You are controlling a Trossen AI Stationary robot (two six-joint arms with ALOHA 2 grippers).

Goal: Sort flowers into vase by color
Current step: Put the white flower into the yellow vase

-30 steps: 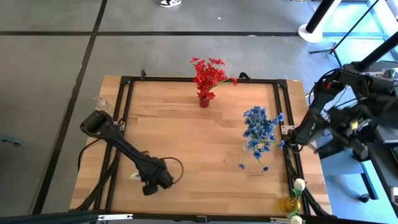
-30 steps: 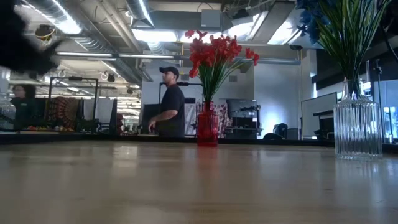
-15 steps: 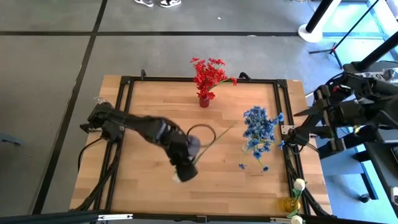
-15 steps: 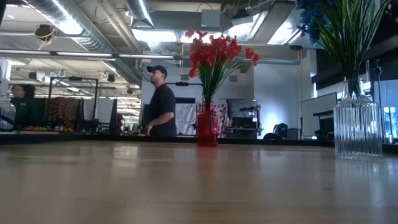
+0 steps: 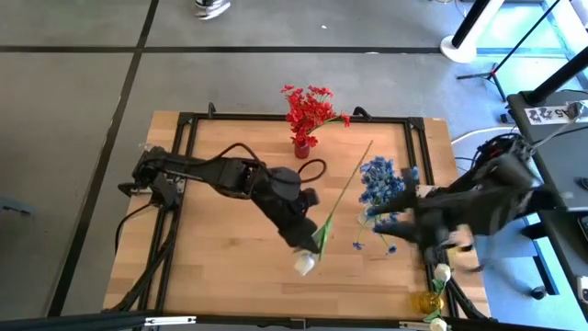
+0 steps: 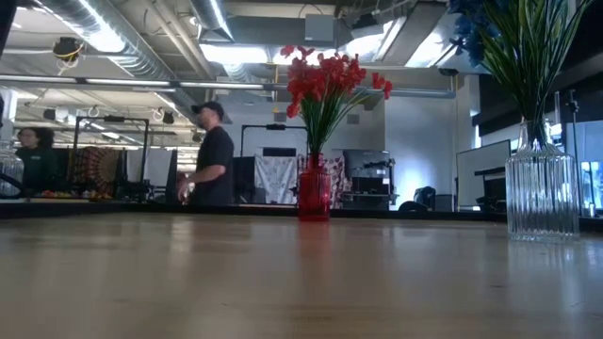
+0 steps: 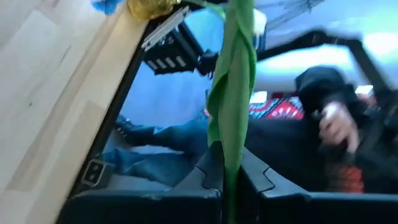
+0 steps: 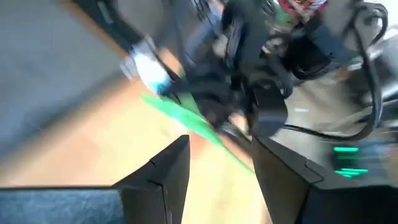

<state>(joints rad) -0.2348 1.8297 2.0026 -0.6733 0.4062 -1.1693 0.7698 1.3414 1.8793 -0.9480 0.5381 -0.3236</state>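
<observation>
My left gripper (image 5: 310, 244) hangs over the table's middle near side, shut on a flower with a white blossom (image 5: 304, 265) and a long green stem (image 5: 347, 184). My right gripper (image 5: 397, 219) reaches in from the table's right edge beside the blue flowers (image 5: 381, 184). It is open (image 8: 221, 168), with the held stem (image 8: 186, 121) lying ahead of its fingers. The blue flowers stand in a clear ribbed vase (image 6: 542, 193). Red flowers (image 5: 308, 108) stand in a red vase (image 6: 314, 188) at the far middle. Neither gripper shows in the low view. My left gripper pinches the flower's leafy stem (image 7: 231, 149) between its two fingers (image 7: 211, 171), close to the blossom end. The fingers come slanting down from the table's left and lie across the stem. The flower is lifted clear, blossom toward the near edge, bare stem end (image 5: 368, 144) pointing far right.
A yellow vase (image 5: 430, 301) with white blossoms stands at the table's near right corner. A black frame (image 5: 276, 118) runs round the wooden top. A person (image 6: 209, 155) walks in the room behind the table.
My left gripper has risen from the table's near left, tipped up toward level and swung right toward the middle, lifting the white flower clear. My right gripper has swung in from beyond the right edge toward the blue flowers and rolled.
</observation>
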